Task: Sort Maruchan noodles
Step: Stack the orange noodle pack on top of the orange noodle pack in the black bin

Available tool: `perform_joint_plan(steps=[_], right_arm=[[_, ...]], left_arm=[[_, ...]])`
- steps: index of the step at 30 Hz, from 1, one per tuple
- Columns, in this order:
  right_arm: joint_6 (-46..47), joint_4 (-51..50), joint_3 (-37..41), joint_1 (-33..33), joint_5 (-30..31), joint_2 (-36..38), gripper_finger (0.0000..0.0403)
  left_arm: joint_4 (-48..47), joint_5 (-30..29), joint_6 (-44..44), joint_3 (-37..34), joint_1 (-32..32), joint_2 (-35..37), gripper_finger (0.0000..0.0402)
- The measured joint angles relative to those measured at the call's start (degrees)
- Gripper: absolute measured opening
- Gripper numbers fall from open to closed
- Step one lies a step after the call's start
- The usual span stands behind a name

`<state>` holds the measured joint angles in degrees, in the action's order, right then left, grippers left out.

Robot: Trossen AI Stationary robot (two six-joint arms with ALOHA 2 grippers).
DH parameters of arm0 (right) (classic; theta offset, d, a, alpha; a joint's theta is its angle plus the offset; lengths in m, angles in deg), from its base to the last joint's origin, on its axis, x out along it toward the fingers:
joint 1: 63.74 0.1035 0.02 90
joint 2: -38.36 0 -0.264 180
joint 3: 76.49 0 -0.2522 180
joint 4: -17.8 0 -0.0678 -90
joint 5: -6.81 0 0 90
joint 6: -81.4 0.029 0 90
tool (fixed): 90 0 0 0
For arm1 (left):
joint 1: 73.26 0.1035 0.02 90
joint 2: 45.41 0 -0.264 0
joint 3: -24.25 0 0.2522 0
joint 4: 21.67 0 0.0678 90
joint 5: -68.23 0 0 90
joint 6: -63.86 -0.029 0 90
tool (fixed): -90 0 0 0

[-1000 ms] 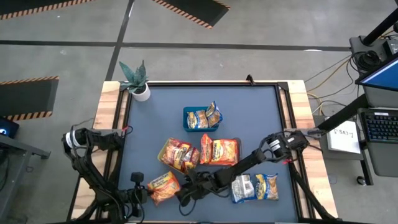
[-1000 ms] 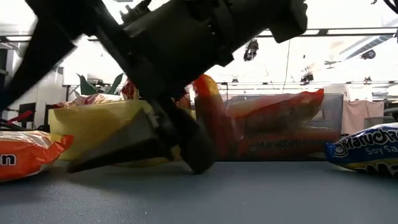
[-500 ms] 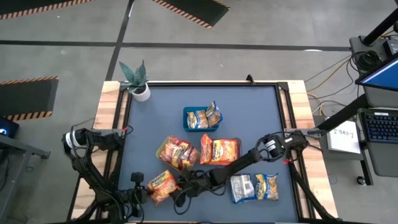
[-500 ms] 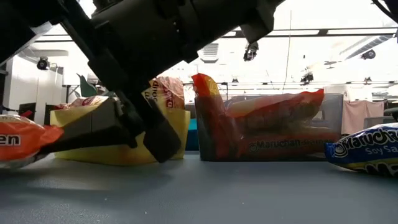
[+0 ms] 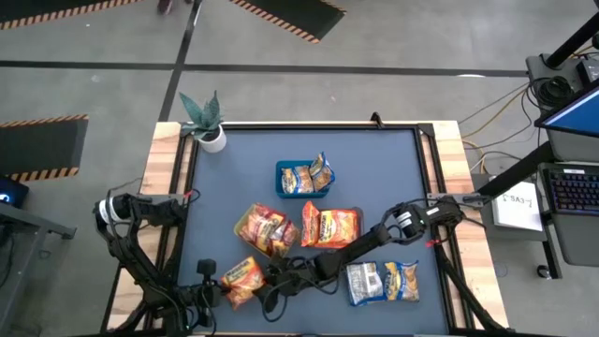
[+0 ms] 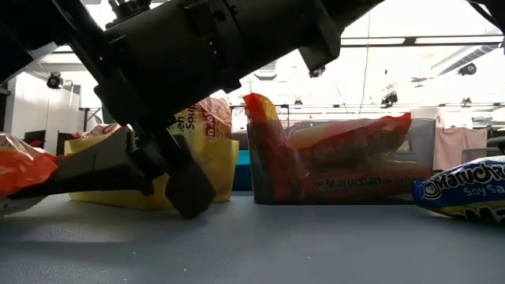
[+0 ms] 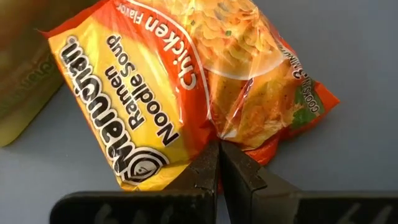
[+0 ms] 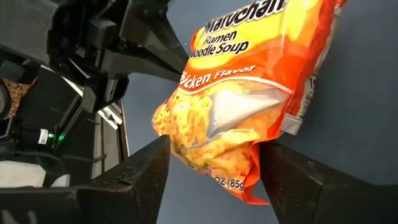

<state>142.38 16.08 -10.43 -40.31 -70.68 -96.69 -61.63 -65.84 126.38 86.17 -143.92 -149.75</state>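
Note:
An orange Maruchan chicken packet [image 5: 241, 275] lies near the table's near edge, between my two grippers. My left gripper [image 5: 223, 286] is at its left side, shut on its edge [image 7: 217, 149]. My right gripper [image 5: 268, 278] reaches in low from the right. It is open, with one finger on each side of the packet's right end [image 8: 214, 155]. In the low view the packet [image 6: 17, 166] shows at the far left, tipped up off the table, beside the right gripper [image 6: 118, 189]. My left gripper pinches the packet's long edge [image 7: 214, 138] between its two shut fingers, which lie across that edge; the film creases there. My right gripper has the packet's end [image 8: 211, 146] between its open fingers, coming level from the table's right. The end's two sides reach both fingers [image 8: 163, 149]; whether they press it I cannot tell.
A blue tray [image 5: 284, 187] holds blue-and-yellow packets. A yellow tray [image 5: 245, 225] and a dark tray [image 5: 329, 227] mid-table hold orange and red-orange packets. Two blue-and-yellow packets [image 5: 384, 281] lie loose near the right. A potted plant [image 5: 208, 126] stands at the far left corner.
My right gripper has moved low along the table toward its left edge, onto the orange packet. The packet has shifted a little to the left, and its end has tipped up from lying flat.

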Motion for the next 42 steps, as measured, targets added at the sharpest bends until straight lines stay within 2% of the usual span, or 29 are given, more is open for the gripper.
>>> perform_joint_plan(steps=[8, 22, 25, 33, 42], right_arm=[[-3.79, 1.76, 0.00, -0.43, 2.91, -0.11, 0.0188], [-3.51, 2.25, 0.00, -0.38, 2.63, -0.11, 0.0138], [-4.03, 2.17, -0.02, -0.34, 2.22, 0.02, 0.0136], [-4.86, 1.88, -0.04, 0.00, 2.36, 0.46, 0.0134], [-4.66, 1.75, -0.04, 0.64, 3.41, 0.46, 0.0128]], left_arm=[[0.33, -1.05, -0.31, -0.04, -0.04, -0.04, 0.0000], [-0.40, -1.01, -1.16, 0.65, -0.25, -0.04, 0.0000], [-3.25, 0.15, -1.14, 1.85, -0.57, 0.12, 0.0000], [-19.49, 0.96, -0.53, 8.43, -1.71, 0.22, 0.0000], [-23.51, 0.85, -0.49, 10.67, -2.18, 0.28, 0.0000]])
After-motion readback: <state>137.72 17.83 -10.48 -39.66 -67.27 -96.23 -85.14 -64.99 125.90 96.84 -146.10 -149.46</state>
